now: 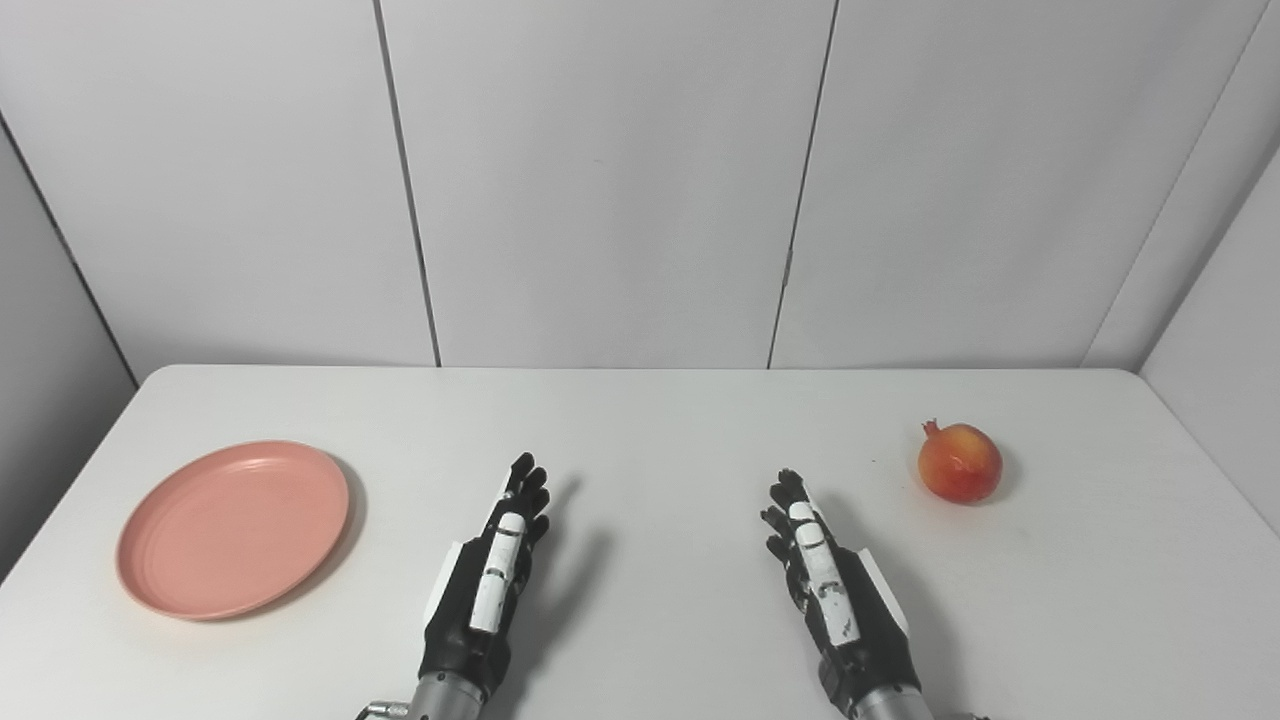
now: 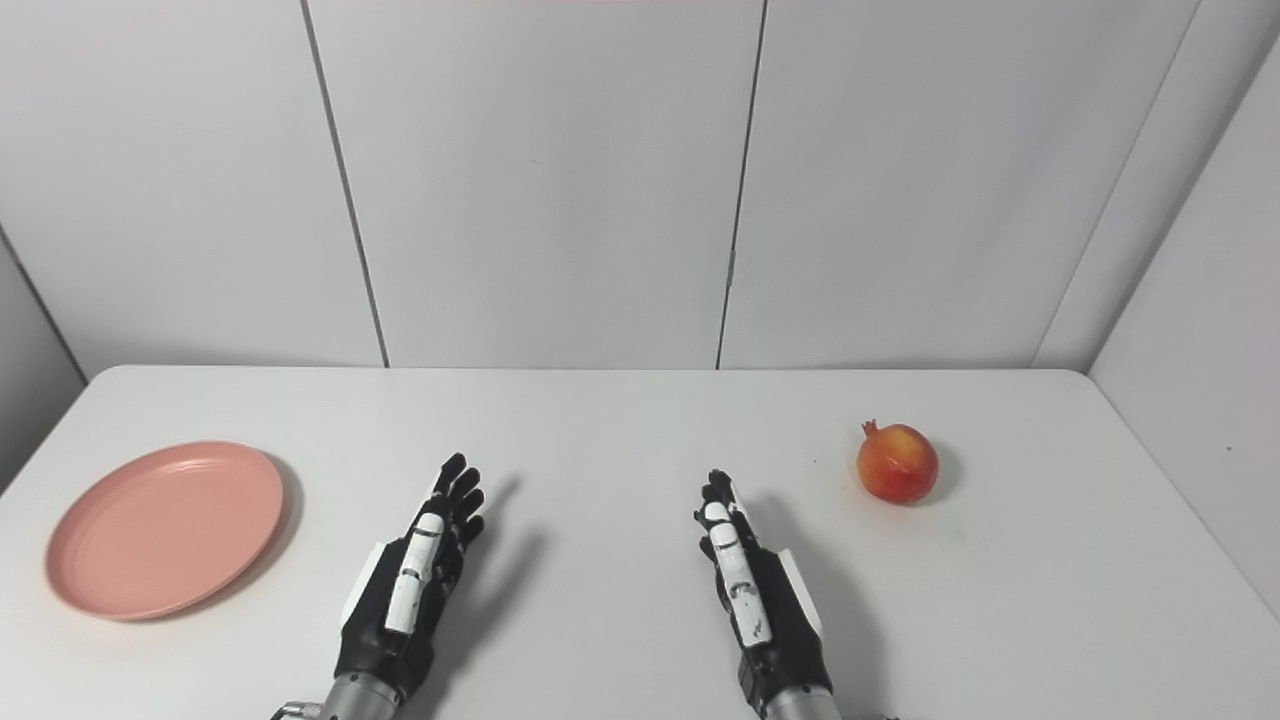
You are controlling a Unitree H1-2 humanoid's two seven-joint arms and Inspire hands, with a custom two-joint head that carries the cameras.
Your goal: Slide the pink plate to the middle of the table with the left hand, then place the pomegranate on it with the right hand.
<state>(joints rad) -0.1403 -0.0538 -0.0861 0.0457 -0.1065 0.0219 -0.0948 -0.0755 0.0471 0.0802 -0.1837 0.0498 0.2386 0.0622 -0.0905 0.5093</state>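
At the lower left of the frame the pink plate [image 1: 233, 528] lies flat on the white table [image 1: 640, 420], empty, well apart from both hands. It looks like light, stiff plastic with a shallow raised rim, so I'd expect it to skate easily on the smooth top; fingers pressed on the far left rim or flat on its face should push it toward centre. Right of it, low in the frame, the left hand [image 1: 492, 570] is held edge-on with fingers stretched forward, holding nothing. The right hand [image 1: 825, 580] mirrors it, also empty, though the edge-on view hides the palms. At the right, the pomegranate [image 1: 959, 461] sits alone: round, firm, smooth-skinned, likely to roll, best cupped from above around its widest part.
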